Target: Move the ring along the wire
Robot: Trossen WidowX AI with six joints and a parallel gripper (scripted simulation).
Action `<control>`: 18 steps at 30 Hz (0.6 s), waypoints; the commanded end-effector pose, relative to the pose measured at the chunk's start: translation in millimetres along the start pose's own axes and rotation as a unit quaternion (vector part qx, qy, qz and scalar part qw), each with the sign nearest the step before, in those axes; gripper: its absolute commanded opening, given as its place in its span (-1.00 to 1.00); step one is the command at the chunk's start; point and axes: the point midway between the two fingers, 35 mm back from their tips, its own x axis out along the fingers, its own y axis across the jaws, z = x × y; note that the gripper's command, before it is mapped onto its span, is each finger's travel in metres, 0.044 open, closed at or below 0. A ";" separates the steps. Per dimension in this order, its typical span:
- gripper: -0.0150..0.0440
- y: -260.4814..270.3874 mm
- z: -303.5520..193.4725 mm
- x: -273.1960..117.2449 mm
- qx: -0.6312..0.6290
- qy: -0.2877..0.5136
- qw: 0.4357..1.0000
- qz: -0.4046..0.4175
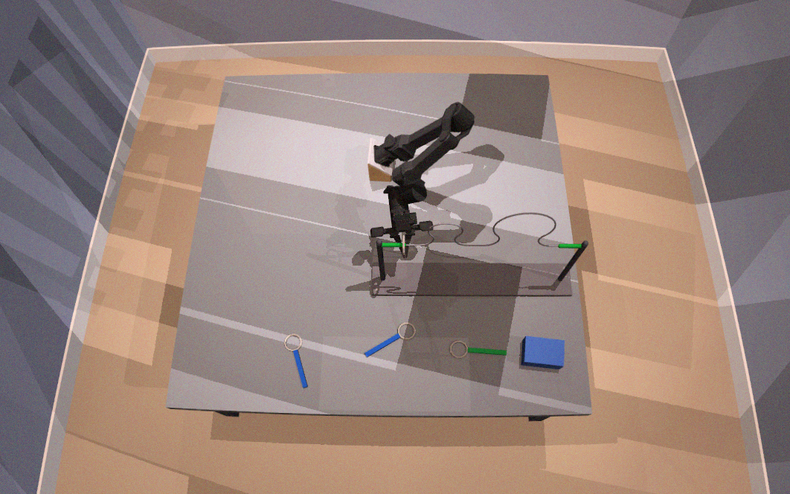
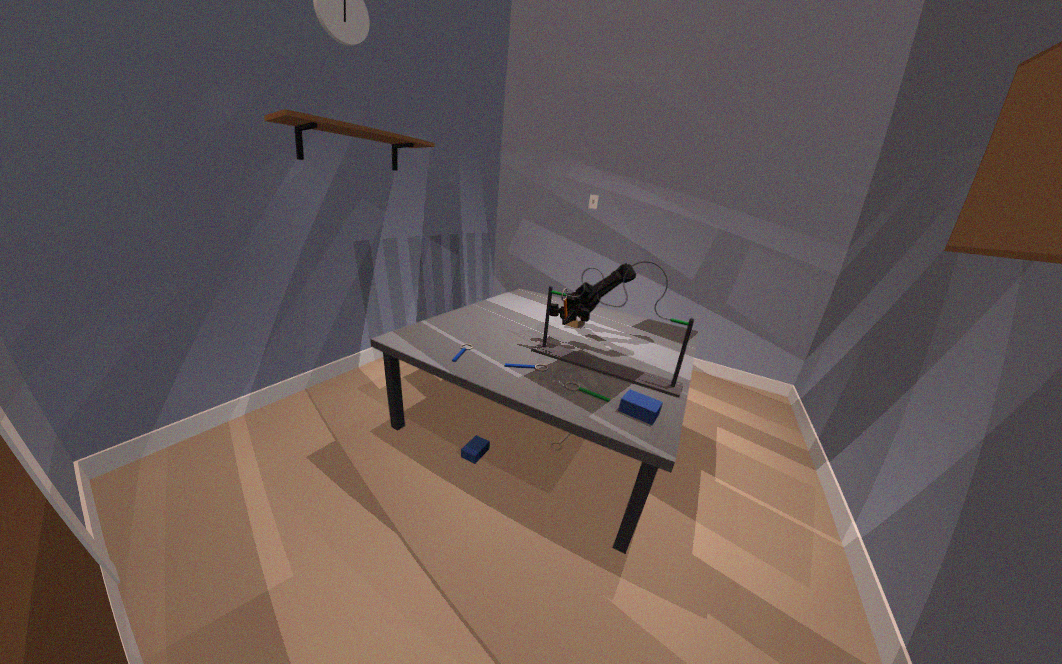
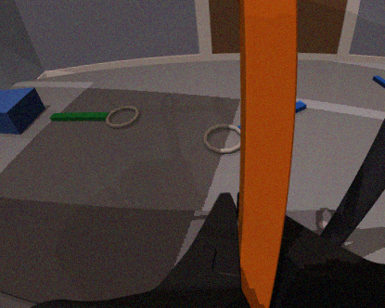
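Observation:
The orange handle (image 2: 565, 308) (image 3: 267, 116) stands upright in my gripper (image 1: 405, 253) (image 3: 233, 202), which is shut on it. The pale ring (image 1: 403, 242) is seen edge-on at the inner end of the left green part (image 1: 390, 244). The wire seems to pass through the ring; whether they touch is too small to tell. The left post (image 1: 381, 264) (image 2: 547, 320) (image 3: 367, 186) is close beside the gripper. The grey wire (image 1: 524, 213) (image 2: 666, 284) curves to the right green part (image 1: 570, 246) (image 2: 679, 322) at the right post (image 1: 573, 262) (image 2: 682, 353).
A loose ring with a green handle (image 1: 486, 352) (image 3: 80, 117) and two with blue handles (image 1: 381, 345) (image 1: 300, 368) lie along the table's front. A blue box (image 1: 543, 352) (image 2: 639, 406) (image 3: 10, 113) stands at the front right. A base plate joins the posts.

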 end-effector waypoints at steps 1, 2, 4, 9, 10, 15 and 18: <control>-1.00 -5.4 -1.7 -1.1 -0.001 0.002 1.000 -0.001; -1.00 -6.4 -1.7 -1.2 -0.001 0.002 1.000 -0.001; -1.00 -8.4 -1.7 -1.5 -0.001 0.002 1.000 -0.001; -1.00 -12.0 -2.0 -1.8 -0.001 0.001 1.000 -0.001; -1.00 -12.0 -2.4 -1.6 -0.001 0.001 1.000 -0.001; -1.00 -12.5 -7.7 0.8 -0.001 0.001 1.000 -0.001; -1.00 -12.8 -12.1 2.7 -0.001 0.001 1.000 -0.001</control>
